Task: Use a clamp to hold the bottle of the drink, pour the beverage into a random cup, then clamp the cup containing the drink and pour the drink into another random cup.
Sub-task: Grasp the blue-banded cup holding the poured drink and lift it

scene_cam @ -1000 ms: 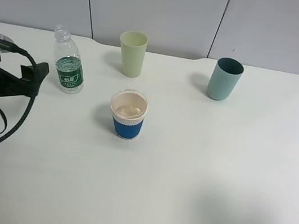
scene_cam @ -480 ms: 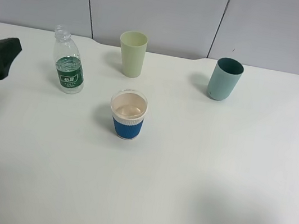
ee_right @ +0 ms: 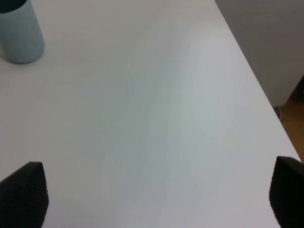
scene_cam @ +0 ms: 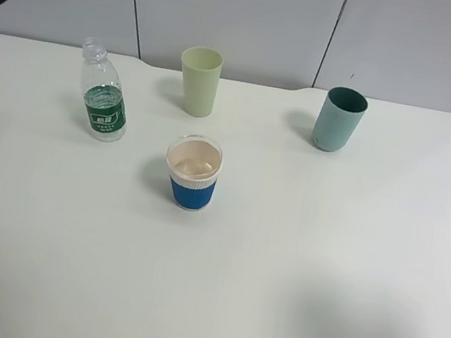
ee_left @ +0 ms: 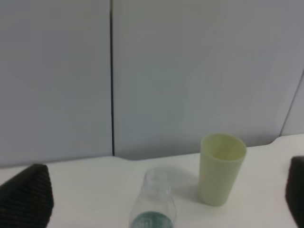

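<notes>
Left pincer (ee_left: 159, 195) wide open, empty, has pulled up and back off the bench (scene_cam: 320, 278), now only a dark bit at the high view's left edge. It has left the bottle (scene_cam: 103, 102) upright on the left side, cap off. Right pincer (ee_right: 156, 194) open, empty, hangs over bare bench at the right. Blue cup (scene_cam: 193, 172) sits mid-bench and looks to hold some clear drink (scene_cam: 195, 167), so the first pour is likely done. Next comes clamping that cup and pouring into the tumbler (scene_cam: 199, 80) behind it. Teal cup (scene_cam: 339, 118) well apart on the right. Bench white, plain; grey panelled wall (scene_cam: 249, 18) behind.
</notes>
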Robot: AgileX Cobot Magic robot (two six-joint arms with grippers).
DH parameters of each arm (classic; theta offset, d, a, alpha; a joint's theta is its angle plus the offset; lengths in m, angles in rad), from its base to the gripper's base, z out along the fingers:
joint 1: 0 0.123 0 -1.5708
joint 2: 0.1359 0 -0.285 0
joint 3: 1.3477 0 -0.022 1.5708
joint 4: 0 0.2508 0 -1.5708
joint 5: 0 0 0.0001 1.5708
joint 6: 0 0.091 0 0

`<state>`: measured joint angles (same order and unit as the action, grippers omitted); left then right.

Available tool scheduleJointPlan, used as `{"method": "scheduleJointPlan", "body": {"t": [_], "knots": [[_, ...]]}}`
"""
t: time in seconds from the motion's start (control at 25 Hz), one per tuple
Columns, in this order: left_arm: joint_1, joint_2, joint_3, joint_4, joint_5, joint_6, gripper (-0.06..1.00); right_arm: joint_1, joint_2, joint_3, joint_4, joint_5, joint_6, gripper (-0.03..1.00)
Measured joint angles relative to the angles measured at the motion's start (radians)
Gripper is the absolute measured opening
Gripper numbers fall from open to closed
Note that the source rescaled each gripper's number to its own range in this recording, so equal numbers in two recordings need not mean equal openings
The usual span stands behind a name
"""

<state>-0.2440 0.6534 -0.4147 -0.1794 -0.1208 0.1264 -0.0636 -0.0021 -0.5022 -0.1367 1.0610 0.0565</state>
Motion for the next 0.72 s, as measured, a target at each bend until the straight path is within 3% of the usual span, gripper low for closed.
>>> {"method": "scheduleJointPlan", "body": {"t": [0.28, 0.56, 0.72], "knots": [[0.0, -0.088, -0.163, 0.158, 0.224, 0.001, 1.0, 0.0, 0.0, 0.0, 0.0, 0.0, 0.0, 0.79], [0.0, -0.17, -0.252, 0.234, 0.452, 0.001, 1.0, 0.0, 0.0, 0.0, 0.0, 0.0, 0.0, 0.79], [0.0, -0.202, -0.253, 0.237, 0.509, 0.001, 1.0, 0.0, 0.0, 0.0, 0.0, 0.0, 0.0, 0.79]]}}
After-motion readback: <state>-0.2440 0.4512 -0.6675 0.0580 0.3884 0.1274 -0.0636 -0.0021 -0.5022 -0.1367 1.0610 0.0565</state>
